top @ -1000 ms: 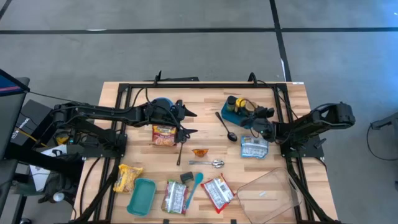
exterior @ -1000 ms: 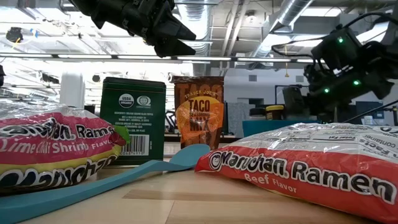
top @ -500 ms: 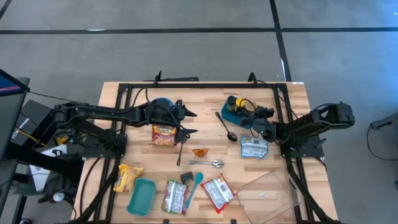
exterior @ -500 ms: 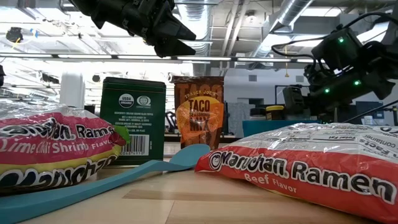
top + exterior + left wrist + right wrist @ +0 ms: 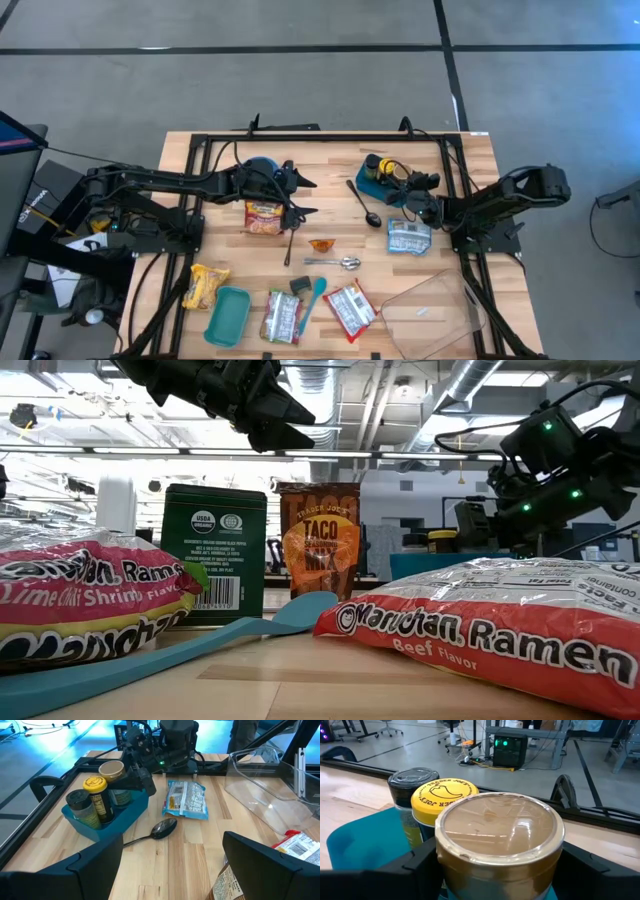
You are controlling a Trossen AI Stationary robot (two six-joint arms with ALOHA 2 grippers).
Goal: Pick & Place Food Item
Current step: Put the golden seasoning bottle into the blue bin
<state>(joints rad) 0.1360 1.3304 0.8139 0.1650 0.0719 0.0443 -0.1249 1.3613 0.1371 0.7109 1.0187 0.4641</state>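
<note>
A blue bin (image 5: 372, 182) at the table's far right holds three jars: one tan-lidded (image 5: 497, 835), one yellow-lidded (image 5: 445, 795), one dark-lidded (image 5: 412, 777). My right gripper (image 5: 498, 856) reaches level into the bin from the right, open, its fingers on either side of the tan-lidded jar (image 5: 111, 770). My left gripper (image 5: 305, 197) hangs open and holds nothing, above the table's middle, next to an orange-and-yellow food packet (image 5: 263, 218) that lies flat. The low view shows it high up (image 5: 270, 415). My right gripper has the tan-lidded jar's upper wall (image 5: 470, 870) between its two fingers (image 5: 422, 862), coming level from the table's right side. The jar stands upright in the bin. Whether the fingers touch the jar I cannot tell.
A silver-blue packet (image 5: 408, 238) and a black spoon (image 5: 362, 203) lie near the bin. Ramen packets (image 5: 350, 308), a taco mix pouch (image 5: 320, 540), a green box (image 5: 214, 553), a teal spatula (image 5: 312, 297), a teal tray (image 5: 228, 315) and a clear tub (image 5: 432, 310) fill the near side.
</note>
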